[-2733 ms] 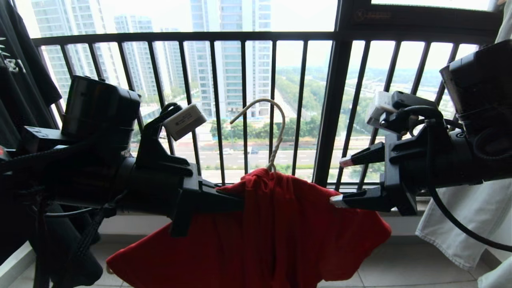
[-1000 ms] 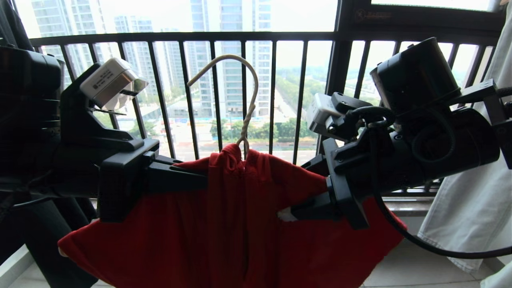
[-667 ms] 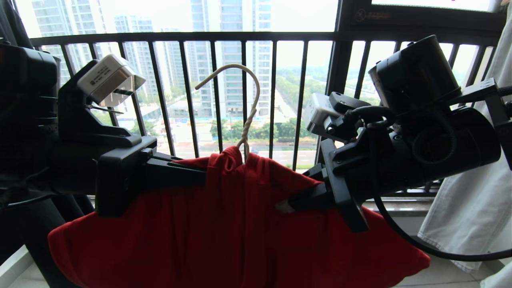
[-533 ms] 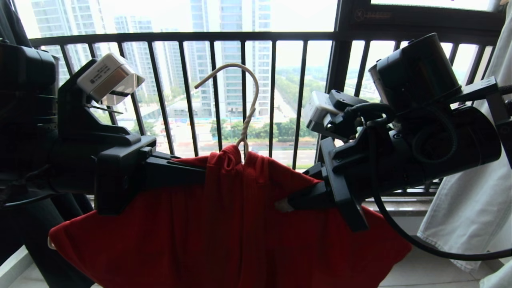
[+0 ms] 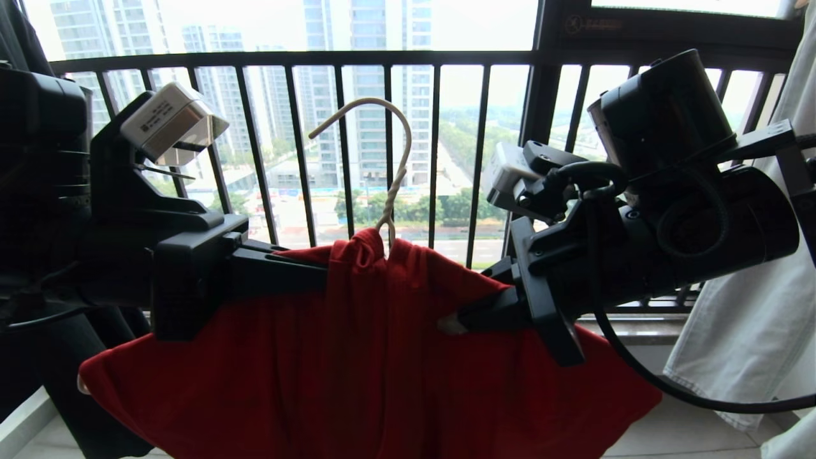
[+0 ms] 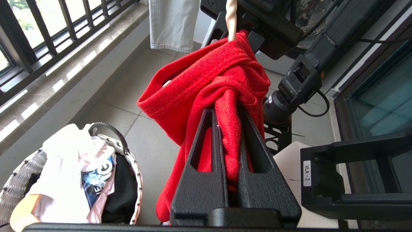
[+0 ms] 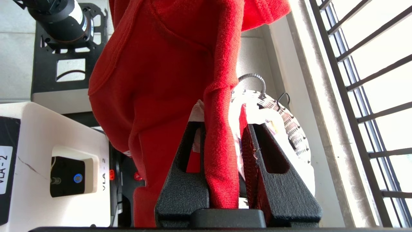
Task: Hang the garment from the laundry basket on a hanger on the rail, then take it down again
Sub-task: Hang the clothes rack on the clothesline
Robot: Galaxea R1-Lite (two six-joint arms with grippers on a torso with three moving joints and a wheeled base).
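The red garment [image 5: 370,357] hangs draped over the cream-white hanger [image 5: 389,185], held up between the two pincers in front of the black balcony railing [image 5: 433,153]. The left gripper [image 5: 319,277] is clenched on a fold of the shirt's shoulder just beside the hanger's neck — in its wrist view the red cloth is squeezed between both fingers [image 6: 209,141]. The right gripper [image 5: 452,322] grips the opposite shoulder; a band of red cloth runs down between its fingers [image 7: 190,151], with a narrow gap left on one side.

Against the frame almost three seconds back, the right gripper, then spread wide and just off the shirt's edge, now has its jaws drawn in on the fabric, and the left pincer and the hanger sit higher and closer in the view. Over the last half second nothing visibly shifts.

Below the pincers, the laundry basket [image 6: 136,180] stands on the tiled floor [image 6: 125,93] with pale and dark clothes in it. A white garment [image 5: 752,325] hangs beyond the right gripper.
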